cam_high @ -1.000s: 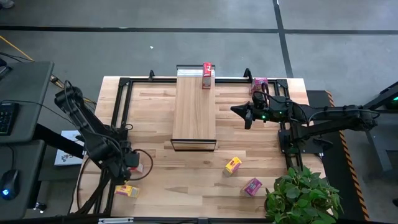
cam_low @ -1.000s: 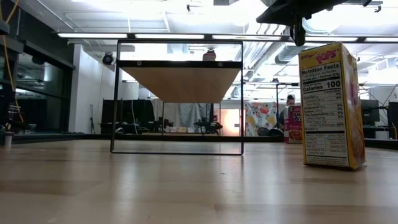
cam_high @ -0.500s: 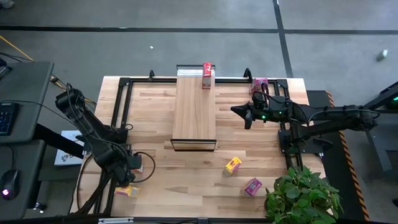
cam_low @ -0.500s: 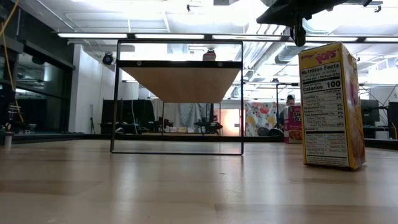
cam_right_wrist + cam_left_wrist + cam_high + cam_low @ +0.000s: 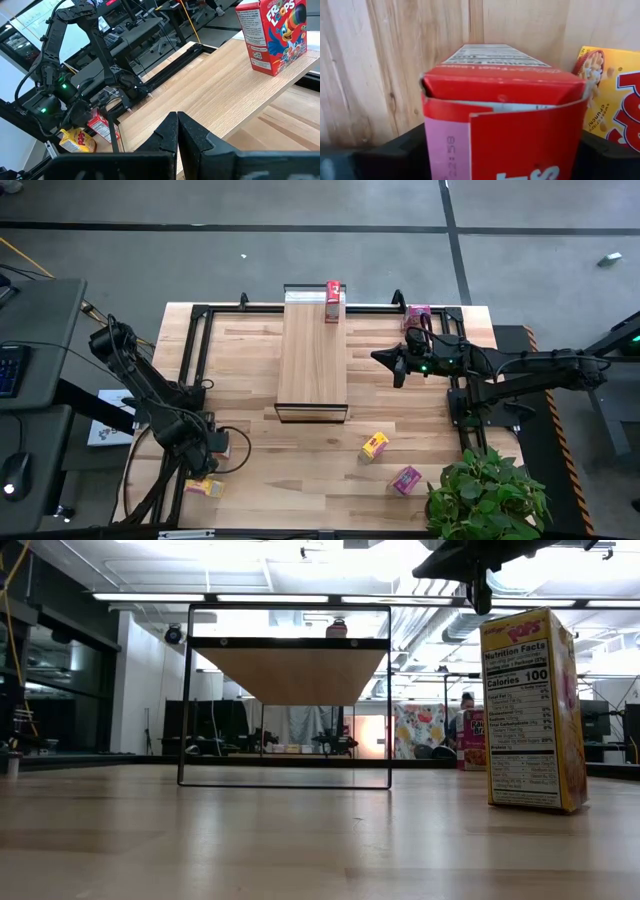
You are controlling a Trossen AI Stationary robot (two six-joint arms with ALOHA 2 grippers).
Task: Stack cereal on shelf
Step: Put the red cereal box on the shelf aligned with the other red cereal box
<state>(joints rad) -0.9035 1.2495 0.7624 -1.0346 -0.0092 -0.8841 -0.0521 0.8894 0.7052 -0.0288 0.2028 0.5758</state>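
Note:
My left gripper [image 5: 207, 446] is at the table's near left, closing on a red cereal box [image 5: 505, 100] that fills the left wrist view. A yellow box [image 5: 203, 487] lies just nearer the table's edge. My right gripper [image 5: 393, 366] hovers shut to the right of the shelf [image 5: 312, 355]. On the far end of the shelf's top a second red box [image 5: 333, 301] stands on its base. A magenta box [image 5: 417, 315] stands at the far right. A yellow box [image 5: 374, 445] and a magenta box [image 5: 405, 480] rest on the near right planks. My left gripper has the red box's flap end [image 5: 450, 107] between its two fingers [image 5: 385, 155], one at each side face. The fingers come from above, straight down toward the table. The box points away toward the planks; whether it is lifted clear does not show.
A potted plant [image 5: 490, 495] overhangs the near right corner. Dark frame rails [image 5: 195, 350] run along the table's left and right sides. In the low view the near yellow box [image 5: 530, 710] stands upright at the right, with bare planks between it and the shelf [image 5: 285, 690].
My left arm has shifted a little toward the table's near edge, down over the red box beside the yellow one. The boxes and the right arm have kept still.

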